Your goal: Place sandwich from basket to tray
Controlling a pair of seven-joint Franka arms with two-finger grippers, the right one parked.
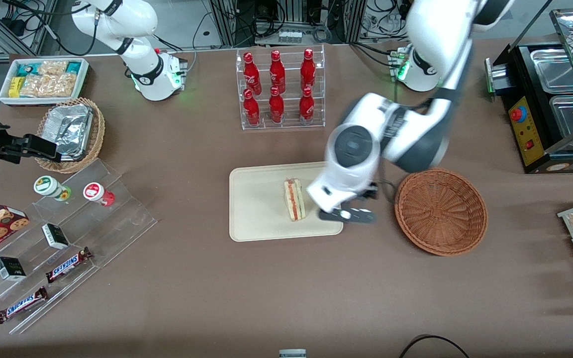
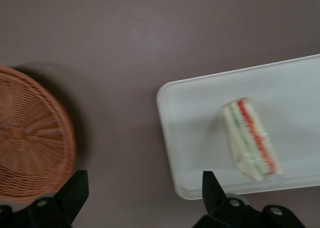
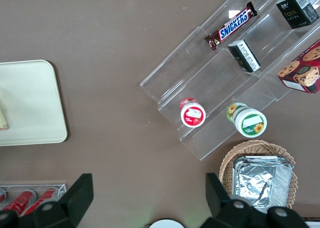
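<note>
Front view: sandwich (image 1: 294, 200) lies on tray (image 1: 261, 204); gripper (image 1: 347, 215), spread wide and empty, hovers between tray and basket (image 1: 440, 211). Placement looks done; next, retreat.

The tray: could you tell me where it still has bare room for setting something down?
The tray is bare from the sandwich out to its edge toward the parked arm. The strip toward the basket is crowded: the open gripper hovers over that edge. The basket is empty.
</note>
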